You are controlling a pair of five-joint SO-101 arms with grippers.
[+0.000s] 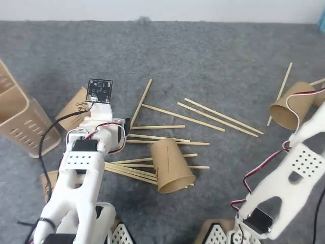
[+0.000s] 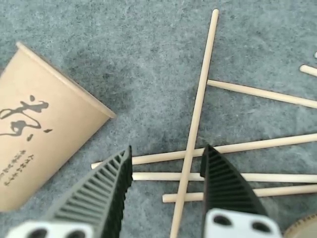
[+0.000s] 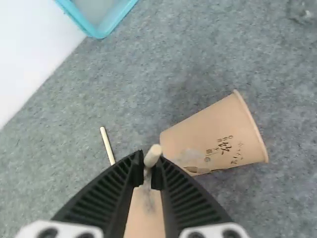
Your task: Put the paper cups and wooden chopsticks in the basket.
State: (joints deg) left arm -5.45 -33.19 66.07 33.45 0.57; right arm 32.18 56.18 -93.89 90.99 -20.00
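Two arms at work over a grey mat (image 1: 203, 56). On the left, poised low with the left gripper (image 2: 167, 148) part open, jaws standing either side of a slanted chopstick (image 2: 197, 114) lying, seemingly on top, across three level chopsticks (image 2: 257, 145). Likely step in hand: picking up that top stick. To do it well: sink straight down to the mat, centre the stick between the jaws, close gently, then lift clear before swinging left, so as not to drag the sticks beneath or bump the left cup (image 2: 39, 129) lying just beside. On the right, pinching a held chopstick (image 3: 152, 154) by its end with the right gripper (image 3: 147, 166) closed narrow on it, near the right cup (image 3: 213, 139); best carried high over the scatter and tipped end-down into a compartment. As for containers, largest first: the basket (image 1: 20, 122) at the left edge, slotted and divided, with nothing to be made out in the compartments in frame, so probably little of the task done. Next a teal bin (image 3: 99, 15), far off past the right cup, corner only, contents not to be told. Last the cups, tipped on their sides: the middle cup (image 1: 172, 165) resting across a bundle of sticks, mouth toward the near side; right cup mouth open, apparently hollow.
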